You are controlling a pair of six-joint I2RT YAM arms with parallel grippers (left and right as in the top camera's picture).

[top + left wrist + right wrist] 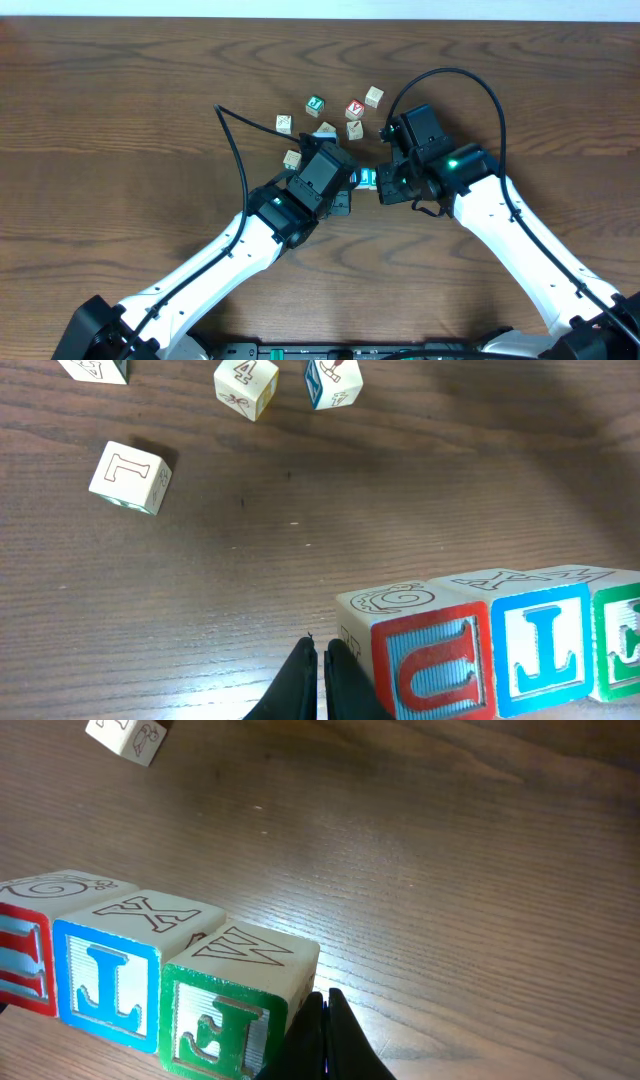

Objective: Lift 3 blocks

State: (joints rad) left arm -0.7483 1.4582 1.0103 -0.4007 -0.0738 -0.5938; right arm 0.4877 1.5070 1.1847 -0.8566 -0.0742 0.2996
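Three blocks stand side by side in one tight row. In the left wrist view they read red-faced [432,665], blue-faced [540,650], green-faced [620,642]. My left gripper [322,650] is shut, with nothing between its fingers, and its tip lies against the outer side of the red block. The right wrist view has the green block [222,1020] nearest, then the blue [105,985] and the red [20,965]. My right gripper [322,998] is shut and lies against the green block's outer side. From overhead, only a sliver of the row [367,178] shows between the two grippers. The row is held up off the table between them.
Several loose cubes lie scattered beyond the grippers: a green-faced one [314,104], a red one with a V-like mark [354,109], and pale ones [374,96] [284,123] [292,158]. A pale cube [130,476] lies to the left in the left wrist view.
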